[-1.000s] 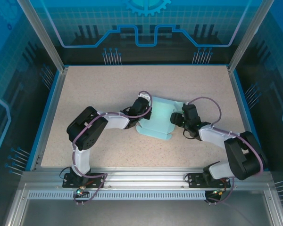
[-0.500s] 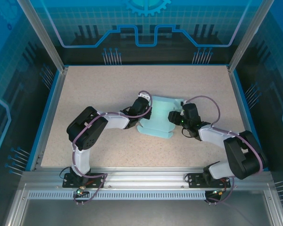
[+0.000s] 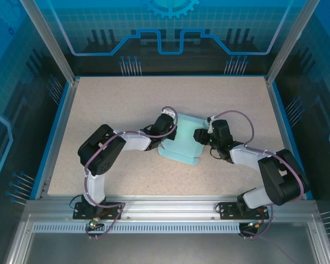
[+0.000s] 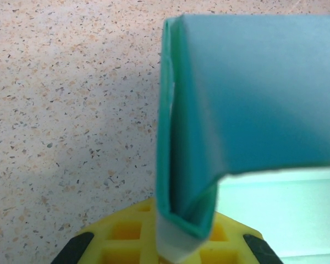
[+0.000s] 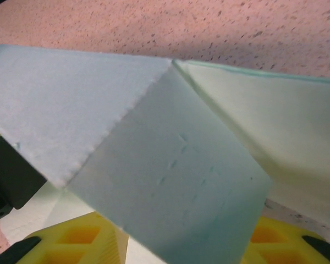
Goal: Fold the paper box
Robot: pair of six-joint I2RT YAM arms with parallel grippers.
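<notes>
The paper box (image 3: 184, 142) is pale cyan card lying mid-table between both arms. My left gripper (image 3: 166, 133) is at the box's left side, shut on an upright folded wall (image 4: 179, 159); the doubled card edge sits pinched between the yellow fingers (image 4: 126, 234) at my left gripper (image 4: 184, 237). My right gripper (image 3: 201, 135) is at the box's right side. There a raised flap (image 5: 176, 176) leans across my right gripper (image 5: 187, 245) and hides the fingertips. Its yellow fingers (image 5: 80, 242) stand apart on either side of the flap.
The speckled beige table (image 3: 115, 104) is framed by a blue rim (image 3: 55, 132) and metal posts. Both arms reach in from the near rail (image 3: 165, 212), with their elbows out toward the left and right edges.
My right gripper has slid left against the box's right side, its jaws narrowing, and the right flap has lifted. The left gripper keeps its hold and has barely moved.
</notes>
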